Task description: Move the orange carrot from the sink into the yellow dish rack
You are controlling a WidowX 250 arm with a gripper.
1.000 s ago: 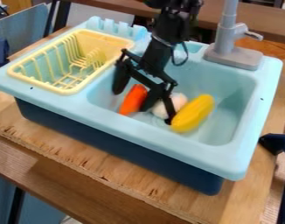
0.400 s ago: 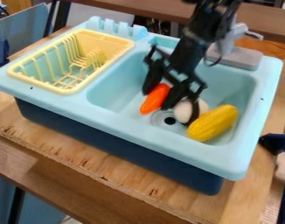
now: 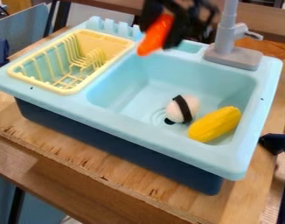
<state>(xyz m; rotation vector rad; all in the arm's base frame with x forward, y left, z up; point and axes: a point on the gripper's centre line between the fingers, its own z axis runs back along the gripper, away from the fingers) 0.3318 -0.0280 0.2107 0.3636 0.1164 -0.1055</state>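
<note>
The black gripper [image 3: 163, 27] hangs over the back edge of the light-blue sink [image 3: 118, 117], shut on an orange carrot-like object [image 3: 154, 36] whose lower end points down to the left. Down in the basin, a white egg-shaped object with a black band [image 3: 190, 106] lies beside the drain. A yellow corn cob [image 3: 215, 124] rests to its right, near the basin's front right corner.
A yellow dish rack [image 3: 67, 91] is set into the sink's left side. The grey faucet [image 3: 231, 56] rises at the back right. A wooden board [image 3: 130, 183] supports the sink, and a dark blue object stands at the right edge.
The gripper has risen out of the basin with the orange object in it. The white object and the corn first shifted to the right, and the white one now shows its black band.
</note>
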